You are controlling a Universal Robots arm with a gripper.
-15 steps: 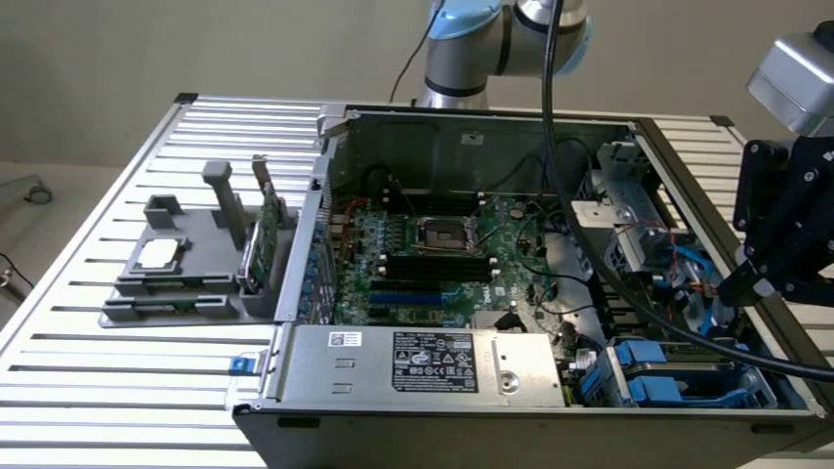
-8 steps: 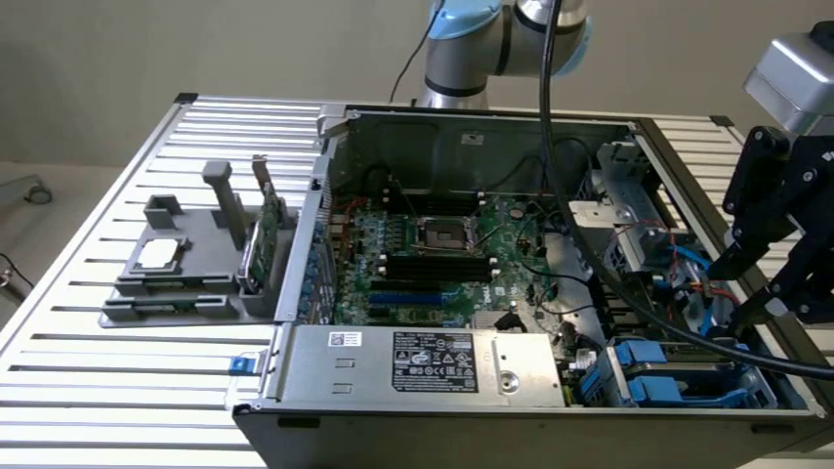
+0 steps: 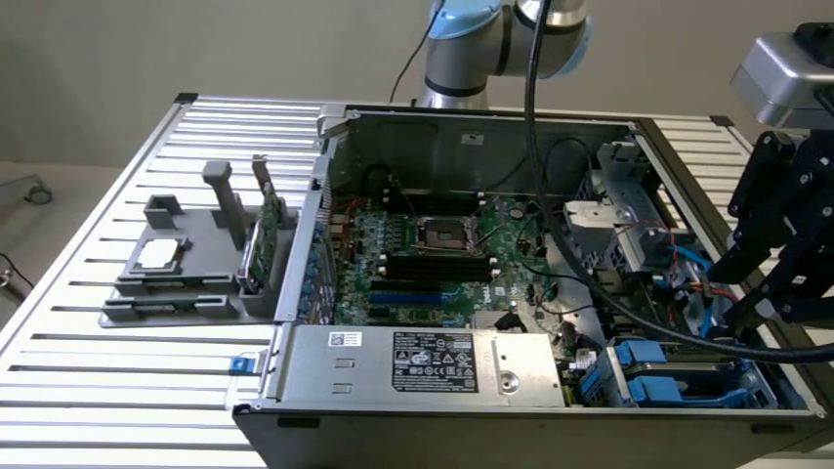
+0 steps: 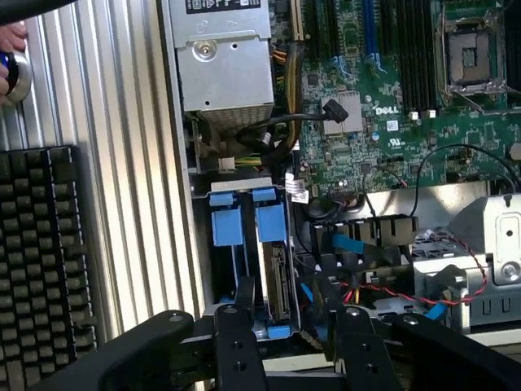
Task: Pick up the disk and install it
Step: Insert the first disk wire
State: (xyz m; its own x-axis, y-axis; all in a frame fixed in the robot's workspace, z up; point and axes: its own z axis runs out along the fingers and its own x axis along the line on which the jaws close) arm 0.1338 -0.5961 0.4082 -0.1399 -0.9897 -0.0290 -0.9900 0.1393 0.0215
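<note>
Silver slatted desk [image 3: 78, 391] carries an open computer case [image 3: 521, 440]; hand [image 3: 756, 313] hangs over its drive bay, exterior view's right. Wrist view: fingers [image 4: 238, 342] spread, released; disk [image 4: 275, 285] sits on edge in the bay between them.

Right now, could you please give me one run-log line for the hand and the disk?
hand: open, over bay | disk: on edge in bay, not gripped | seating: cannot tell

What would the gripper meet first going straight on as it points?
Probably the blue-framed, flat silver-grey metal disk, which stands directly ahead of the gripper. Depth is unclear, so the gap between them cannot be judged.
</note>
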